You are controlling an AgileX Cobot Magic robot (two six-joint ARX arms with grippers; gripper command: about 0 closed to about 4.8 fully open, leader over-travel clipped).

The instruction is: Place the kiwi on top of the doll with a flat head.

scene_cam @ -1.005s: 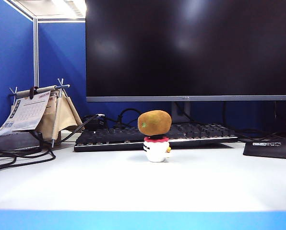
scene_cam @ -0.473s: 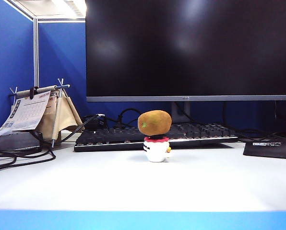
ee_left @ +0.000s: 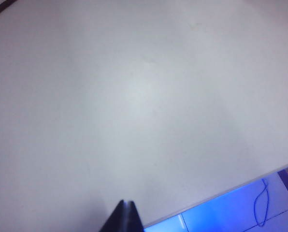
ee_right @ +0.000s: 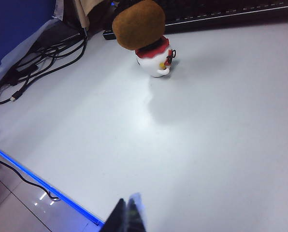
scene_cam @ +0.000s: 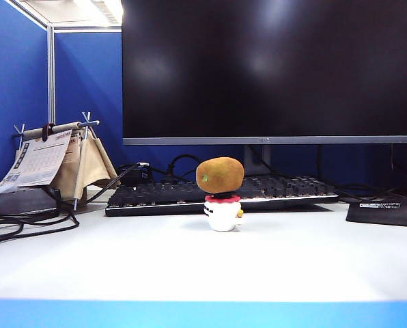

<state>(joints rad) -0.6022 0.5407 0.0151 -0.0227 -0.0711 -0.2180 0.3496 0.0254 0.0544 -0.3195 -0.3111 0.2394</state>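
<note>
Looks basically done: the kiwi (scene_cam: 220,175) sits on the doll with a flat head (scene_cam: 223,212) at mid-frame of the exterior view, on the white table (scene_cam: 190,266) before the keyboard (scene_cam: 156,197). Left gripper (ee_left: 123,217) and right gripper (ee_right: 128,215) are both pressed together, empty, well apart from it, though only the tips show.

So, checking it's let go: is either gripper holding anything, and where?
Nothing. Left gripper and right gripper are shut, empty; kiwi rests on the doll.

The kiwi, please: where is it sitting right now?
In the exterior view the kiwi rests mid-table on the doll's flat head, just before the keyboard.
</note>
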